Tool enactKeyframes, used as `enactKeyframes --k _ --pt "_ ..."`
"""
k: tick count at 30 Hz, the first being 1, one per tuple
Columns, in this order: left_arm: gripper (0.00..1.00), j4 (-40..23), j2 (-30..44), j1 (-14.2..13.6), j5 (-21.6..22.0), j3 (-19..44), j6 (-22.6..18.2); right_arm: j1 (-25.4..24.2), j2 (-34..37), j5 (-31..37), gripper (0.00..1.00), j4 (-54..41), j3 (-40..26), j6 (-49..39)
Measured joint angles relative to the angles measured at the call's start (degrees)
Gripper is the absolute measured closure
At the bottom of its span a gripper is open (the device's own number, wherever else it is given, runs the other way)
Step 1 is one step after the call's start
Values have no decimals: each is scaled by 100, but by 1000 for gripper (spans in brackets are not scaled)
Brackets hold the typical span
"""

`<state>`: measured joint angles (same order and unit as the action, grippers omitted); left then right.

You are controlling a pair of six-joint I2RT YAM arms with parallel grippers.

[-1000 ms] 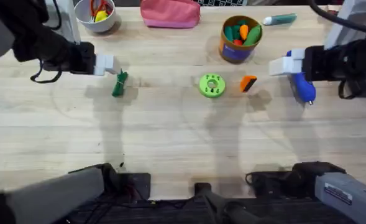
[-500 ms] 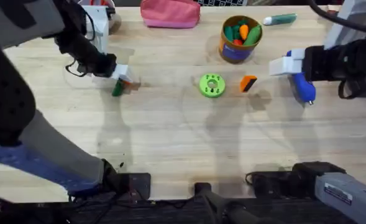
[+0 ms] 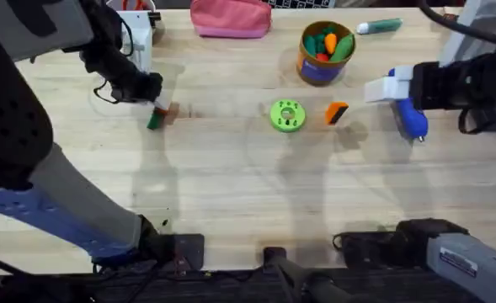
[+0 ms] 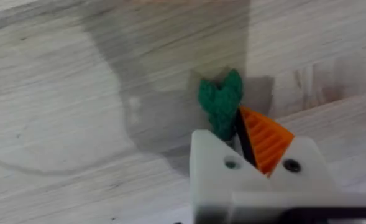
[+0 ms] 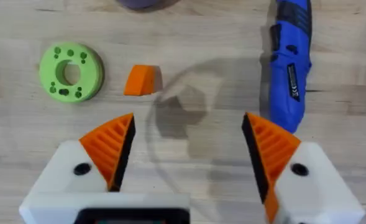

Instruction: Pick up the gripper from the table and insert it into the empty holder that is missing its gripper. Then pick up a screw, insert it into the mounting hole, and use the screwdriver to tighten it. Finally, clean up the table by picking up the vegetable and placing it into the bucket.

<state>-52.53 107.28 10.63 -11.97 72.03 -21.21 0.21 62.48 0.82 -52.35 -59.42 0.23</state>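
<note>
Overhead view: left end effector (image 3: 158,110) sits low near the far-left part of the light wood worktop (image 3: 231,194), fingers narrow around the small dark green toy vegetable (image 4: 220,104); whether it is lifted cannot be told. Right end effector (image 5: 186,149) hovers near the right edge, fingers wide, holding nothing. Bright blue cylindrical screwdriver (image 5: 289,59) lies just beside it. Small loose orange ribbed wedge (image 5: 142,80) rests beside a green perforated disc (image 5: 71,71). Brown-orange round bucket (image 3: 319,63), toys inside, stands near the far edge.
</note>
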Motion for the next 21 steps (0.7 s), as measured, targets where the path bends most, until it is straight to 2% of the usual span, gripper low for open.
enactKeyframes --k 10,15,21 --pt "993 -68 0 0 28 34 -1 0 0 0 8 -1 -2 0" --pt "993 -438 -79 -12 183 315 51 0 0 0 8 -1 -2 0" --pt "993 -520 -1081 -213 429 558 240 0 0 0 8 -1 -2 0"
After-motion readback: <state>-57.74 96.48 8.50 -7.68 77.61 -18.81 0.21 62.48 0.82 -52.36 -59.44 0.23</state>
